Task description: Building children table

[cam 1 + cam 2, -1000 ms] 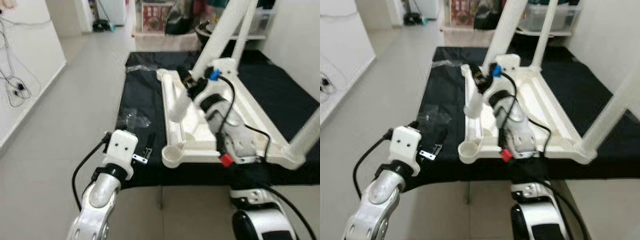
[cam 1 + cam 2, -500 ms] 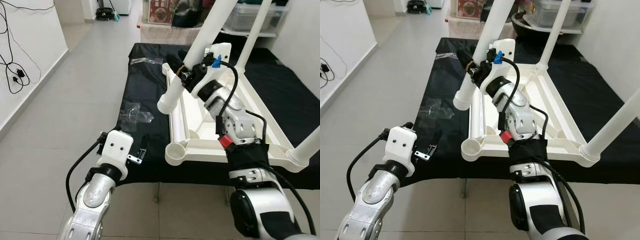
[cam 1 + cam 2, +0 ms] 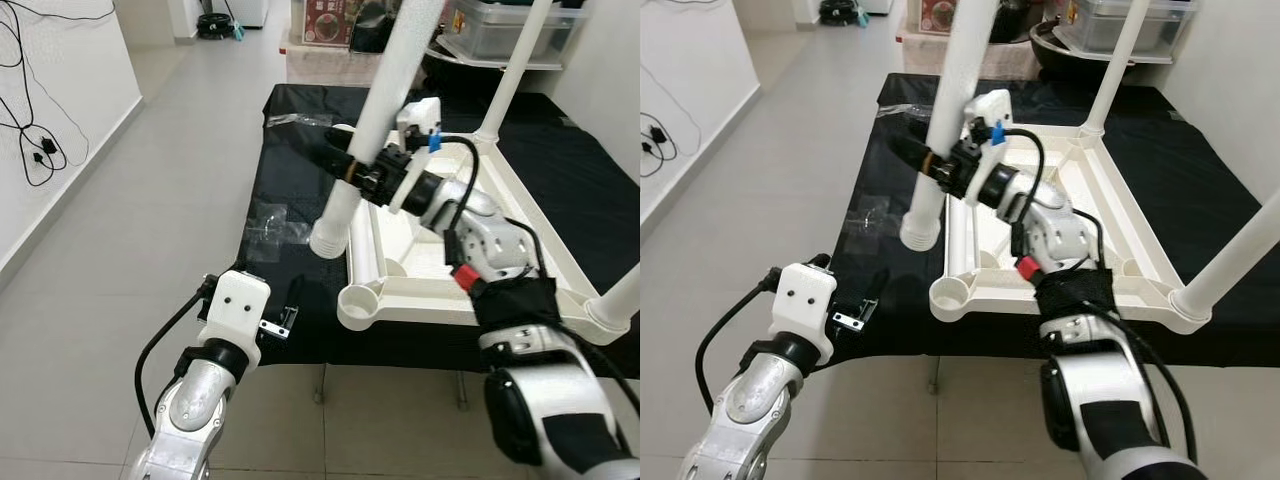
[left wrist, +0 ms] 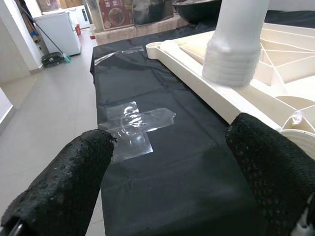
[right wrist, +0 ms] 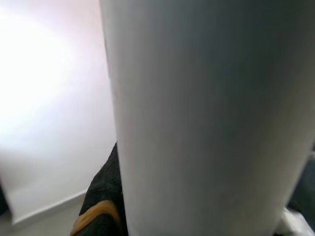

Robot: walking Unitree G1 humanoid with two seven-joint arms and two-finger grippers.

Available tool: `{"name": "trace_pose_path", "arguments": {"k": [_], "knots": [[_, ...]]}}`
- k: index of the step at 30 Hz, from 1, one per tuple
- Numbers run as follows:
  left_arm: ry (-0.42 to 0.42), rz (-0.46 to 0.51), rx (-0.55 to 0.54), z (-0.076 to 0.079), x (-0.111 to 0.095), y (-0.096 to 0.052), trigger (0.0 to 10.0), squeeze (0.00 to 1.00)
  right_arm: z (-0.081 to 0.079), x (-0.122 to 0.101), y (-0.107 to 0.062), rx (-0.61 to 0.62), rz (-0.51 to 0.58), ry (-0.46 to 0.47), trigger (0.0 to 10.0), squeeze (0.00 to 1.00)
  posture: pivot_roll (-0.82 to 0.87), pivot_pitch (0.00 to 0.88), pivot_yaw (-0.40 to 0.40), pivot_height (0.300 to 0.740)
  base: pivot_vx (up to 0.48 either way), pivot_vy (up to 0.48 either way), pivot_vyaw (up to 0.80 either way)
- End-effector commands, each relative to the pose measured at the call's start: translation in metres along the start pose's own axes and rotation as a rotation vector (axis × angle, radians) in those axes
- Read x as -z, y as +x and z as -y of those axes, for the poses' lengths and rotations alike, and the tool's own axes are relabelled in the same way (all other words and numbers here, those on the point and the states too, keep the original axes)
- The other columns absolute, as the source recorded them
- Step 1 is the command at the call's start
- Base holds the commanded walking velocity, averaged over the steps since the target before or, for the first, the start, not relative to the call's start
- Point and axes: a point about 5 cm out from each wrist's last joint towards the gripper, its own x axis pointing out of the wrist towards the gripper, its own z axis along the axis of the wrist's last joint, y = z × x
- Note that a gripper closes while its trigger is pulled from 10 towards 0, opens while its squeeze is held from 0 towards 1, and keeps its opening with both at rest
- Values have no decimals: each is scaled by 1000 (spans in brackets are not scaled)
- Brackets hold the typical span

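The white children's table [image 3: 430, 285] lies upside down on a black mat [image 3: 290, 170]. Two of its legs stand upright, one at the far side [image 3: 512, 75] and one at the near right corner [image 3: 622, 292]. My right gripper [image 3: 352, 172] is shut on a loose white leg [image 3: 375, 110], holding it tilted. The leg's lower end [image 3: 327, 243] hangs over the mat, just left of the empty near-left corner socket [image 3: 362, 299]. My left gripper [image 4: 167, 167] is open and low at the mat's near edge, its black fingers [image 4: 59, 191] apart around nothing, looking toward the leg's end [image 4: 235, 59].
A cross of clear tape is stuck on the mat left of the table. Grey tiled floor [image 3: 120, 230] runs along the left, beside a white wall with cables [image 3: 35, 150]. Storage boxes and a shelf [image 3: 490, 30] stand at the back.
The right gripper has swung the loose leg leftward and more upright, and its lower end now hangs lower, off the table frame and over the mat. The left arm has stayed put.
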Motion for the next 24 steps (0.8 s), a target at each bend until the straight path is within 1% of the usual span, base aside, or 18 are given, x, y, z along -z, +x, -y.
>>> {"name": "trace_pose_path", "arguments": {"k": [1,3,5,12,15,22,24], "knots": [[15,-7,4,1,1,-1,10000,0,0,-8,2,-4,30,-26,10000,0,99,125,-65,740,0,0,0],[22,-4,6,1,0,-1,10000,0,-1,-8,2,-10,31,-28,10000,0,99,125,-65,740,0,0,0],[50,2,21,3,0,1,10000,0,-2,-8,3,-17,29,-37,10000,0,98,122,-66,740,0,-480,0],[62,1,14,1,0,2,10000,0,-3,-8,5,-31,29,-38,10000,0,98,117,-71,740,0,-475,0],[58,-3,-23,-4,0,4,10000,0,-5,-6,8,-49,27,-40,10000,0,98,110,-72,740,0,0,0],[61,-4,-47,-8,0,5,10000,0,-7,-5,11,-63,29,-41,10000,0,99,105,-74,740,0,0,0],[48,-6,-54,-9,0,5,10000,0,-9,-4,12,-71,31,-37,10000,0,100,106,-75,740,0,0,0]]}}
